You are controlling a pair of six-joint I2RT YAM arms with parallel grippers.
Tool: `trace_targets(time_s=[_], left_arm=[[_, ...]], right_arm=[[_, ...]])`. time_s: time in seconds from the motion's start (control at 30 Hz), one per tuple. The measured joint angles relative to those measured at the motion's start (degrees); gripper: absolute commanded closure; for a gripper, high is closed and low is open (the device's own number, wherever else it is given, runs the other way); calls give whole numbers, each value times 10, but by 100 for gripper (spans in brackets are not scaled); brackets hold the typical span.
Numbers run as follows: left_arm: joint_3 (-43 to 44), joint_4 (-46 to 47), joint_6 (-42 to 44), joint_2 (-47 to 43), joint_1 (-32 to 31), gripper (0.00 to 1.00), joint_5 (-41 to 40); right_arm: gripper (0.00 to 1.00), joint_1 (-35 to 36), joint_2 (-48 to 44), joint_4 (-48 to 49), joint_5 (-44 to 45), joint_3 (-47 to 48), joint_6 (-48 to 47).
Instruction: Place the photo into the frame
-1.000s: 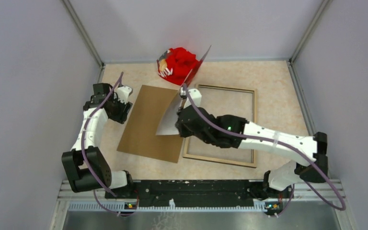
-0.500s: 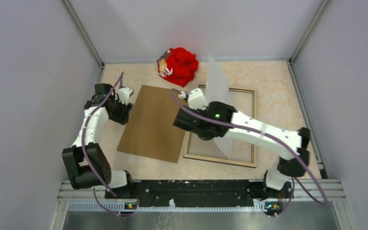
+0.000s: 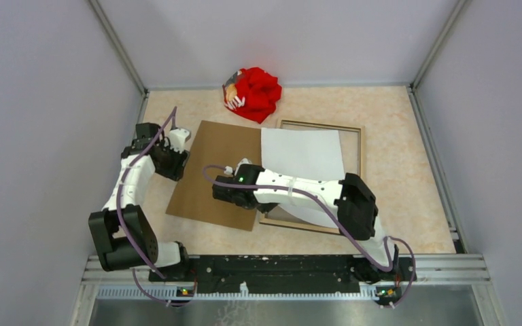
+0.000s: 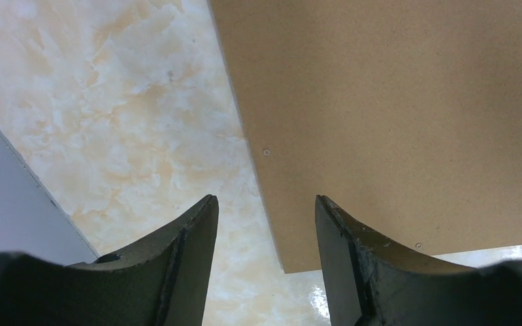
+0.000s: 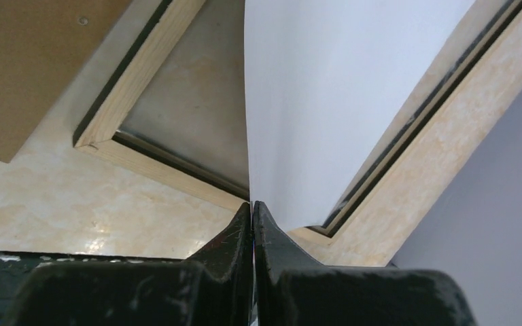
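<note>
The photo [image 3: 302, 153] is a large sheet with its plain white side up, lying slanted over the frame [image 3: 361, 159]. The frame rests wood side up at centre right. My right gripper [image 3: 248, 202] is shut on the sheet's near edge, by the frame's near-left corner. In the right wrist view the pinched photo [image 5: 340, 102] rises from the closed right gripper [image 5: 253, 204] above the frame's wooden rail [image 5: 143, 75]. My left gripper [image 3: 178, 163] is open and holds nothing. In the left wrist view that gripper [image 4: 265, 200] straddles the brown board's edge.
A brown board [image 3: 217, 173] lies flat left of the frame, also in the left wrist view [image 4: 394, 102]. A red cloth bundle [image 3: 255, 92] sits at the back wall. Grey walls close in the marbled table on three sides.
The right arm swung the sheet from standing upright near the red bundle down over the frame, its wrist moving left and nearer. The left arm has barely moved.
</note>
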Motion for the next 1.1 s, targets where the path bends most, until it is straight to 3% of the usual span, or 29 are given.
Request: trace_targets(time_s=[0.33,0.53,0.8,1.1], left_arm=[[-35,20,0,0,0,39,4],[-39,26,1,0,0,40,4],[-45,40,6,0,0,40,3],[-47,46,14,0,0,40,-4]], right_arm=[[100,-16,-10,96,-82,-99,49],[100,-63,-96,213,-148,-218,94],[100,-84,-142,287,-133,-219,150],[100,-101,-138,300,-110,-234,172]])
